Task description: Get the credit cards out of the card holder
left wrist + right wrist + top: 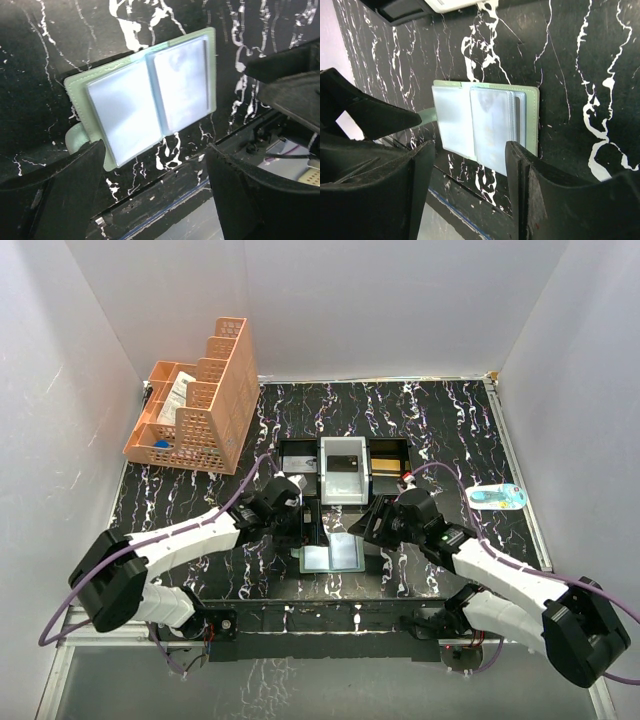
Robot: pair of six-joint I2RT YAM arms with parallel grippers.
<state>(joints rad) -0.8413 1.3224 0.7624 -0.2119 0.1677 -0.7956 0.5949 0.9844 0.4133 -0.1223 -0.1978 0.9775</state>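
The card holder (333, 553) lies open and flat on the black marbled table, near its front edge. Its pale green cover frames two shiny blue-grey sleeve panels (150, 97), and a green tab (75, 138) sticks out of one side. Glare on the sleeves (485, 122) keeps me from making out any credit cards inside. My left gripper (155, 187) hovers open over the holder's near left edge. My right gripper (470, 182) stands open over its near right side. Neither has anything between its fingers.
A black-and-white three-compartment tray (296, 454) stands just behind the holder. An orange lattice organiser (195, 405) fills the back left corner. A small blue-and-white object (497, 497) lies at the right. White walls enclose the table on three sides.
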